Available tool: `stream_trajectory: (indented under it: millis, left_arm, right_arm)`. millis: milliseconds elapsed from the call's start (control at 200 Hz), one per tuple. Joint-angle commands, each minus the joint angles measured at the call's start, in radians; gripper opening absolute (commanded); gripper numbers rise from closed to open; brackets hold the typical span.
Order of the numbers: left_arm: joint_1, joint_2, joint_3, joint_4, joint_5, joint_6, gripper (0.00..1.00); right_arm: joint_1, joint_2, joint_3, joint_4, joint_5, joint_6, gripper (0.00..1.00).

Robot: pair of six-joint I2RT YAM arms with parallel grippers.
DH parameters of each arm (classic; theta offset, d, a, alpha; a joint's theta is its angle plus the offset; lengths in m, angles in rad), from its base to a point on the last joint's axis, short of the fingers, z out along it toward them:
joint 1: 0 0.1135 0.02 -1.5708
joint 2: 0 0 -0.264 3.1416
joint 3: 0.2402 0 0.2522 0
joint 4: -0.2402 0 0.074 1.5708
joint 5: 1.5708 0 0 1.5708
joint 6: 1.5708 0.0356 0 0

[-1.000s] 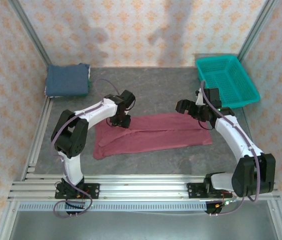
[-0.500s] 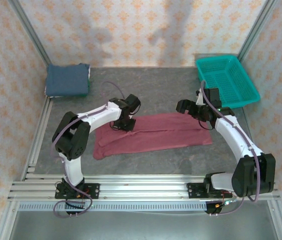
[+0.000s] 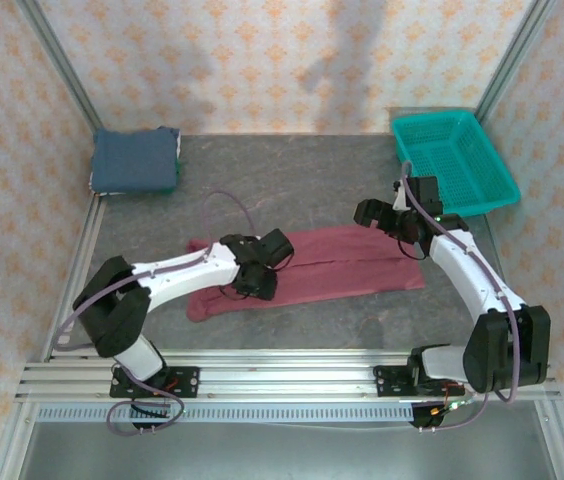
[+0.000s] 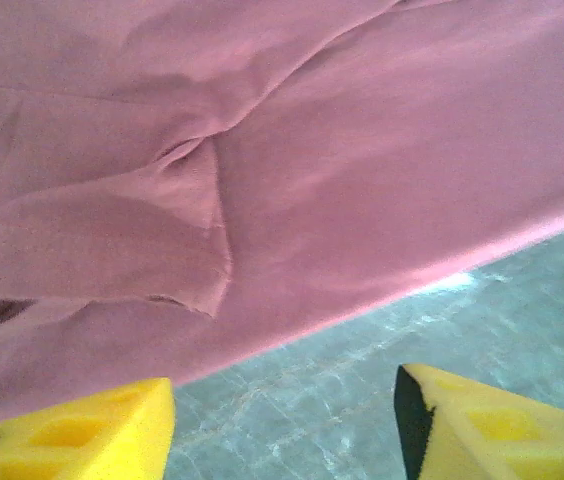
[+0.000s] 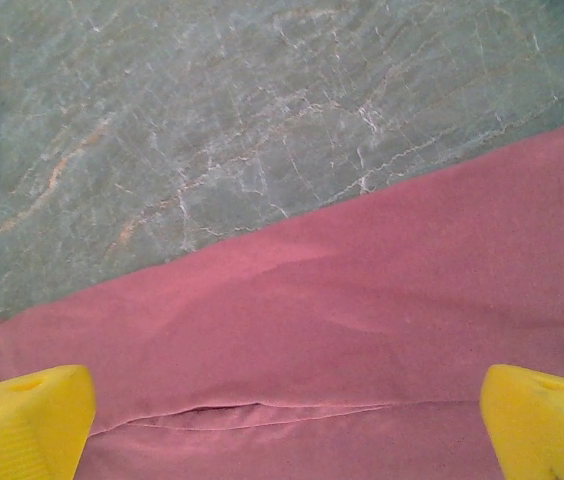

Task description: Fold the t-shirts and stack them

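Nearest, the left gripper [image 3: 258, 281] hangs empty, fingers half spread, over the near hem of the maroon shirt [image 3: 347, 265], a soft, creased cloth lying as a long band on the grey veined table [image 3: 292, 180]; the right gripper [image 5: 282, 430], wide open and empty, sits over its far edge. Lengthwise folding appears done; crosswise folds and stacking are not. Farthest, the blue shirt [image 3: 135, 162] lies as a squared, folded pad in the left corner.

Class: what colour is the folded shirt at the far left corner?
Dark blue shirt; top external view.
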Motion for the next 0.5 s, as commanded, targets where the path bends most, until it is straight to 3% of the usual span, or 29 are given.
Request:
stream_trajectory:
  millis: [0, 105, 215, 270, 340, 420, 495]
  left_arm:
    - [0.008, -0.095, 0.037, 0.001, -0.09, -0.031, 0.73]
    - [0.091, -0.105, 0.082, -0.042, -0.12, -0.037, 0.76]
    - [0.208, -0.041, 0.121, -0.121, -0.201, -0.042, 0.73]
    - [0.271, 0.001, 0.115, -0.1, -0.178, -0.013, 0.62]
    - [0.304, 0.057, 0.107, -0.061, -0.18, 0.037, 0.38]
    - [0.328, 0.127, 0.111, -0.042, -0.174, 0.08, 0.24]
    - [0.329, 0.161, 0.094, -0.011, -0.139, 0.096, 0.17]
  right_arm:
    - [0.001, 0.03, 0.015, 0.003, 0.019, 0.029, 0.99]
    - [0.002, 0.054, 0.017, 0.018, -0.008, 0.052, 0.99]
    - [0.002, 0.069, 0.019, 0.025, -0.036, 0.064, 0.99]
    - [0.004, 0.069, 0.019, 0.027, -0.043, 0.067, 0.99]
    - [0.004, 0.067, 0.023, 0.024, -0.051, 0.062, 0.99]
    - [0.004, 0.066, 0.028, 0.018, -0.059, 0.058, 0.99]
    - [0.004, 0.063, 0.034, 0.005, -0.059, 0.05, 0.99]
